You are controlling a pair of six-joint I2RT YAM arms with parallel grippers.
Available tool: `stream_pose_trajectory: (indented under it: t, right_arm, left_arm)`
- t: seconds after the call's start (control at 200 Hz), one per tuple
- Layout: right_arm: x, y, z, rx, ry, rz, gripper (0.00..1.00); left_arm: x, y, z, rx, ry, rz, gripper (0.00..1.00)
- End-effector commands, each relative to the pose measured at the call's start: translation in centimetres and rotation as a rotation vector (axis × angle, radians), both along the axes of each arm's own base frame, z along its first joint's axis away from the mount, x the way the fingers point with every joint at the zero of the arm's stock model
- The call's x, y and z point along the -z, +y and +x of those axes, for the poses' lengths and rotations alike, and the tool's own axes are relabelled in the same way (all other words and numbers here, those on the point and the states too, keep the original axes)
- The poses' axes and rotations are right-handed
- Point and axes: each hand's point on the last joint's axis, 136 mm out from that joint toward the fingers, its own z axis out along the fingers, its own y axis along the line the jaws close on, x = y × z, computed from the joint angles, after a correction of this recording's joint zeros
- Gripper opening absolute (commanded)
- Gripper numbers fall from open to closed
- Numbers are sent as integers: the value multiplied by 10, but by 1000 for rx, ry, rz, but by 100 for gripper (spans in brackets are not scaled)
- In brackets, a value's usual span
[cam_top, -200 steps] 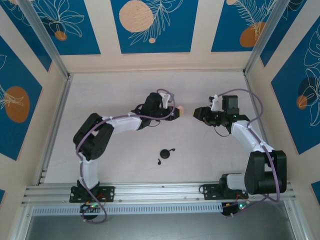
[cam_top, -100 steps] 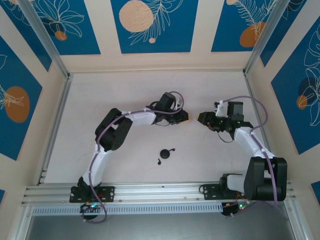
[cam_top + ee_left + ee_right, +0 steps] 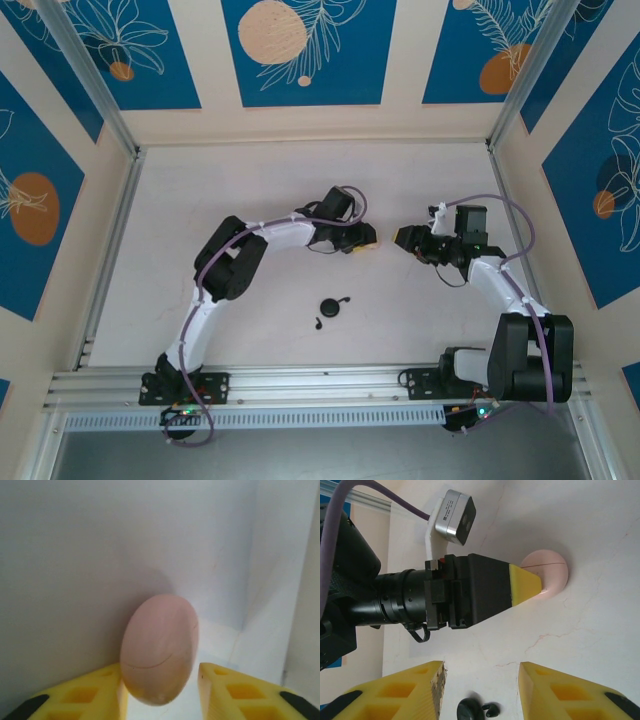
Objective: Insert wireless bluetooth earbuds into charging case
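Note:
A closed pale pink round case (image 3: pixel 160 650) lies on the white table between the yellow fingers of my left gripper (image 3: pixel 160 680). The gripper is open; the case touches the left finger and a gap shows on the right. In the right wrist view the pink case (image 3: pixel 547 572) sits behind a left finger (image 3: pixel 524 584). My right gripper (image 3: pixel 482 690) is open and empty, facing the left one (image 3: pixel 368 238) across a short gap. A black round case (image 3: pixel 330 307) lies nearer the bases, with a black earbud (image 3: pixel 346 299) beside it and another (image 3: pixel 317 323) just below. The pink buds are hidden.
White table (image 3: pixel 240 190) enclosed by cream walls with blue panels; an aluminium rail (image 3: pixel 320 380) runs along the near edge. The black case (image 3: pixel 469 711) and a black bud (image 3: pixel 491 710) lie low between my right fingers' line of sight.
The left gripper has swung right and carried down to the table the pink case, which it now covers from above. The right gripper drew back slightly to the right.

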Motion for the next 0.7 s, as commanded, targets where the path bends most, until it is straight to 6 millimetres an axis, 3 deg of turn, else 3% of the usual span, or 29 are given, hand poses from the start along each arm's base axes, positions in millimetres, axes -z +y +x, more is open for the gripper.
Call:
stream_pose_trajectory:
  t: [0.0, 0.07, 0.295, 0.695]
  right_arm:
    - [-4, 3, -7, -16, -12, 24, 44]
    - [-5, 3, -8, -18, -14, 24, 44]
    - [-7, 5, -13, -37, -22, -20, 46]
    - [-6, 30, -37, -161, 33, -147, 49]
  left_arm:
    - [3, 21, -2, -7, -12, 127, 49]
    - [-2, 31, -1, -2, -36, 170, 55]
    - [-25, 66, -3, 19, -110, 291, 59]
    - [-52, 130, -30, 65, -221, 474, 62]
